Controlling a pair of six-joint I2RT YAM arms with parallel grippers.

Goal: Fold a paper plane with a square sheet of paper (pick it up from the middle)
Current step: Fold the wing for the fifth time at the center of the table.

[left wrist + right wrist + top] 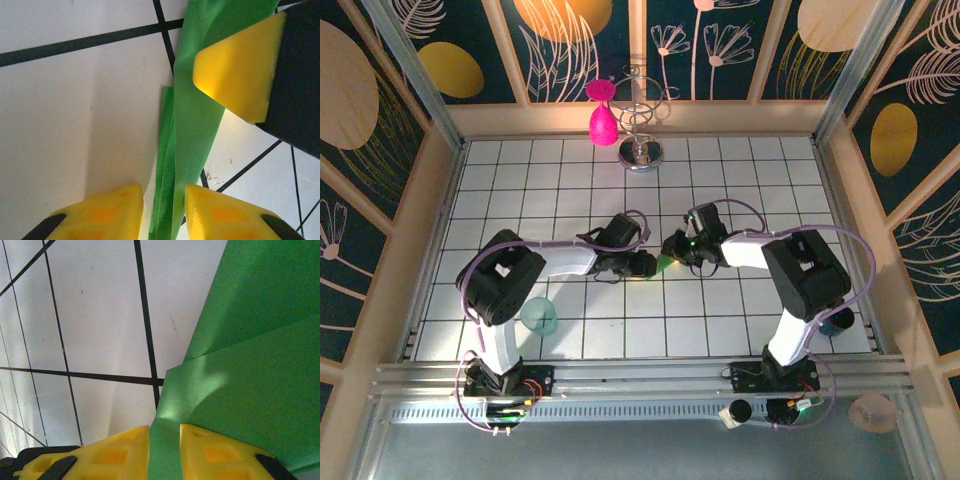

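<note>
The bright green sheet of paper (665,263), folded into a narrow layered shape, lies between the two arms at the middle of the tiled table (570,180). In the left wrist view its folded layers (195,125) run down between my left gripper's (164,192) yellow pads, which stand close around them. A yellow pad (235,70) of the other gripper presses on the paper further along. In the right wrist view a flap of the green paper (260,340) fills the gap of my right gripper (165,432), both pads against it. From above, the left gripper (648,265) and right gripper (678,250) nearly meet.
A pink teardrop object (603,122) hangs on a wire stand with a metal base (642,155) at the back centre. A translucent teal cup (540,316) sits near the left arm's base. A dark round object (837,320) lies by the right arm. Wooden walls enclose the table.
</note>
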